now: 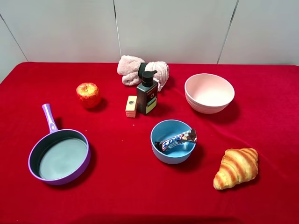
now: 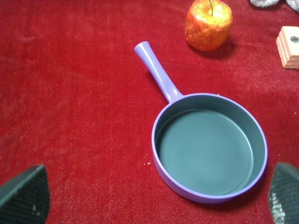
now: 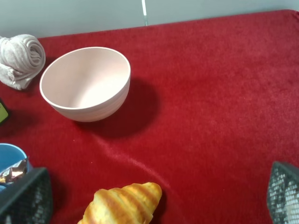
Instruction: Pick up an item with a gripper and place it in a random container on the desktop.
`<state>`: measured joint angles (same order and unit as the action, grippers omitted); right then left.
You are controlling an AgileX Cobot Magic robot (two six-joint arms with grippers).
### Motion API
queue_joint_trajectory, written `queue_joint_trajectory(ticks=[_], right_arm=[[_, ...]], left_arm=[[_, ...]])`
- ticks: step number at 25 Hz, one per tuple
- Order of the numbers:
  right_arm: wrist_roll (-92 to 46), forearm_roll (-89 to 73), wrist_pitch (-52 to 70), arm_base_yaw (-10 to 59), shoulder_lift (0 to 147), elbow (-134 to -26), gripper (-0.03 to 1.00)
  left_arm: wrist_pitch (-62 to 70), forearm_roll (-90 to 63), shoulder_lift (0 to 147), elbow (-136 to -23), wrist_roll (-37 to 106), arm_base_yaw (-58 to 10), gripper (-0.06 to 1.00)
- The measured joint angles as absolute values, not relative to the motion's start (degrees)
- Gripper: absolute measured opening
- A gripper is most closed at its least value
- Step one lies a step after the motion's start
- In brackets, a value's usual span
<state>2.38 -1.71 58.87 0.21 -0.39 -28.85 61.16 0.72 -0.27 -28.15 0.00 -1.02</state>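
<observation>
The dark brown candy bar (image 1: 176, 139) lies inside the small light-blue bowl (image 1: 161, 153) at centre right of the red desktop (image 1: 121, 186), one end resting on the bowl's rim. The bowl's edge (image 3: 10, 156) and the bar's end (image 3: 13, 171) show in the right wrist view. No arm shows in the exterior high view. My left gripper (image 2: 154, 196) is open and empty above the purple pan (image 2: 210, 147). My right gripper (image 3: 156, 198) is open and empty above the cloth by the croissant (image 3: 122, 205).
A purple pan (image 1: 60, 155) sits front left, an apple (image 1: 88, 95) behind it. A wooden block (image 1: 131, 106), a pump bottle (image 1: 147, 93) and a rolled towel (image 1: 142, 70) stand at the back middle. A pink bowl (image 1: 209, 93) sits back right, a croissant (image 1: 237, 167) front right.
</observation>
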Motion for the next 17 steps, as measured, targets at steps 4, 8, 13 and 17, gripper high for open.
queue_joint_trajectory(ticks=[4,8,13,17], right_arm=[[2.4,-1.7,58.9,0.2,-0.4,-28.9,0.69],[2.4,-1.7,58.9,0.2,-0.4,-28.9,0.69],[2.4,-1.7,58.9,0.2,-0.4,-28.9,0.69],[2.4,-1.7,58.9,0.2,-0.4,-28.9,0.69]], left_arm=[[61.2,0.7,-0.3,-28.1,0.0,-1.0,0.92],[61.2,0.7,-0.3,-28.1,0.0,-1.0,0.92],[61.2,0.7,-0.3,-28.1,0.0,-1.0,0.92],[61.0,0.7,-0.3,-28.1,0.0,-1.0,0.92]])
